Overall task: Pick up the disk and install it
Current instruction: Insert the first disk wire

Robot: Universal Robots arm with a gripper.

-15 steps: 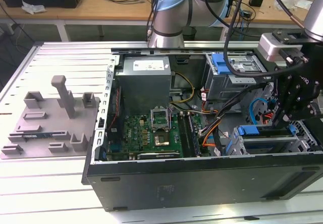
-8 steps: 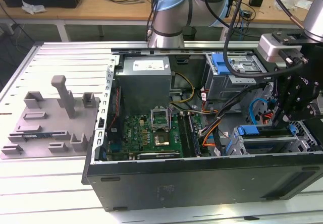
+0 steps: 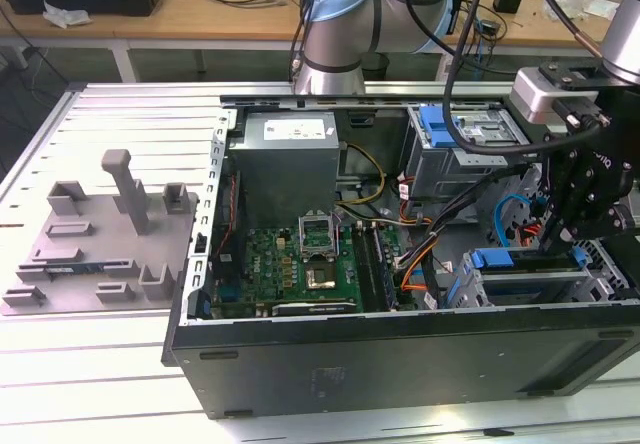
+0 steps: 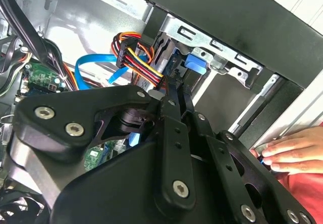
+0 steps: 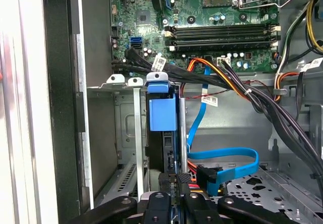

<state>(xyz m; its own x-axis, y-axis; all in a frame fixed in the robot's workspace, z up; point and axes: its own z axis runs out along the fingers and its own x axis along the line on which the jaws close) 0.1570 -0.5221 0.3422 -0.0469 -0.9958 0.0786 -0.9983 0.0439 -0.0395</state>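
Exterior view: my gripper hangs over the drive cage. First wrist view: I think it's pinching the disk, which stands edge-on in that cage; any tilt could jam it. Second wrist view: a person's hand near the cage risks a nip.

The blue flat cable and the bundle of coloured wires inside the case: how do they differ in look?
The blue flat cable is one wide ribbon of a single colour; the bundle of coloured wires is many thin round strands in orange, yellow, red and black. The blue flat cable folds back on itself in a loop; the bundle also doubles back in a tight loop. Both lie inside the case, near the disk.
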